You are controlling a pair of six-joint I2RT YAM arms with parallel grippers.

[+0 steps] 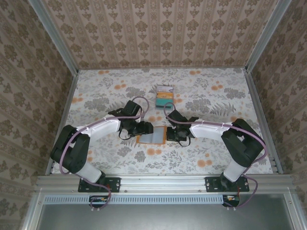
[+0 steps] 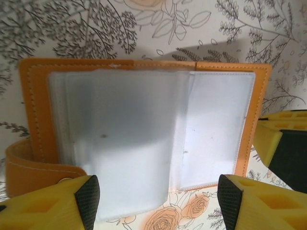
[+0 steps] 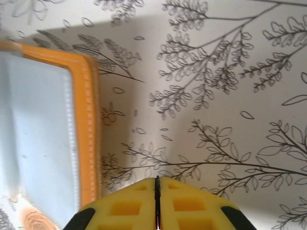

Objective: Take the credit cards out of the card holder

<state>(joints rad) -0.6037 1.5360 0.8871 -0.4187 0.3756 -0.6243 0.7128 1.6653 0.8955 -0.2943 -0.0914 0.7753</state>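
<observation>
Room: walls [image 1: 158, 28] papered in a brown and cream striped floral pattern stand on three sides, with metal posts at the corners.
Desk: one desk [image 1: 96, 96], covered in a pale cloth printed with grey leaves and orange flowers; a metal rail runs along the near edge.
Arms: two, white and black, both reaching toward the middle.
Left hand: the left hand [image 2: 158, 201] is released, its yellow fingers [image 2: 53, 203] spread wide at the near edge of the card holder, gripping nothing.
Card holder: one card holder [image 2: 144, 139], orange with white stitching, lies open flat at the desk's centre between the two hands. Clear plastic sleeves fan across its inside, and a snap tab [image 2: 33, 165] curls out at one end.
Credit cards: one small overlapping pile of credit cards [image 1: 164, 96] lies on the cloth beyond the holder, apart from it. Whitish, teal and orange show; the exact count cannot be told.
Right hand: the right hand [image 3: 157, 201] is clenched, pads pressed together on nothing, just beside the holder's edge.
</observation>
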